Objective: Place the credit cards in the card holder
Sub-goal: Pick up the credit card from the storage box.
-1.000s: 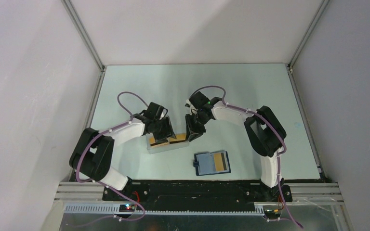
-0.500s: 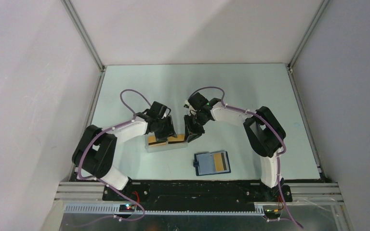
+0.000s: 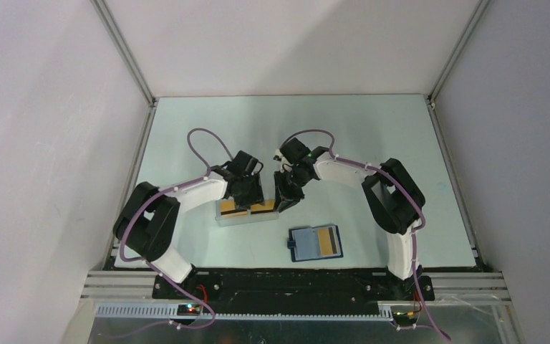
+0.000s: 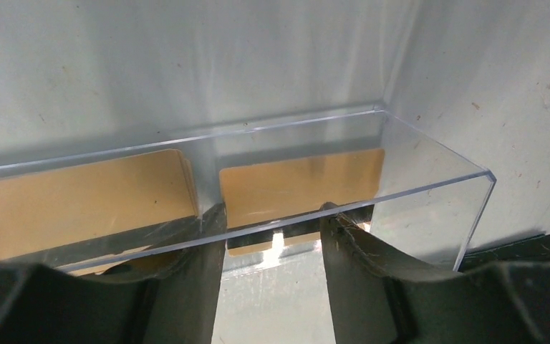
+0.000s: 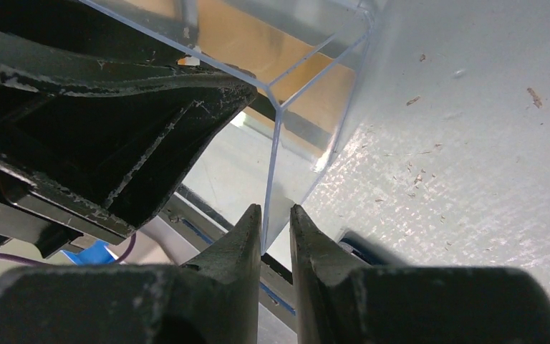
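With my right jaws nearly shut, pinching the tray (image 5: 293, 143) by its end wall, and my left jaws open and empty astride a card (image 4: 301, 188), I should dip squarely, close on its edges, then carry it to the holder (image 3: 316, 243) lying nearward of both jaws.

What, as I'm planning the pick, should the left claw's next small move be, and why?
Probably ease the left claw down and close on the credit card between its open fingers: the right claw pinches the clear tray wall, steadying it.
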